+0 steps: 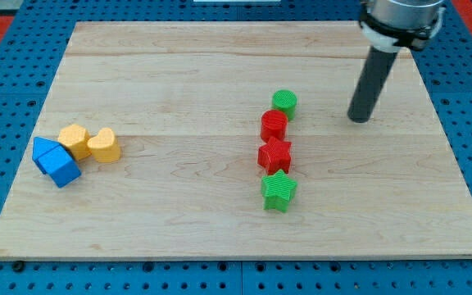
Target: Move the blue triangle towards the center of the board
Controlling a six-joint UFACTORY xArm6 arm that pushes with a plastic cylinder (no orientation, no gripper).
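Note:
The blue triangle [45, 148] lies at the view's left side of the wooden board [179, 74], pressed against a blue cube [61, 168] just below and right of it. My tip [359, 120] is far off at the view's upper right, to the right of the green cylinder [284, 102]. It touches no block.
A yellow hexagon [74, 140] and a yellow heart [104, 145] sit right of the blue blocks. A column near the middle-right holds the green cylinder, a red cylinder [274, 125], a red star [274, 156] and a green star [279, 191].

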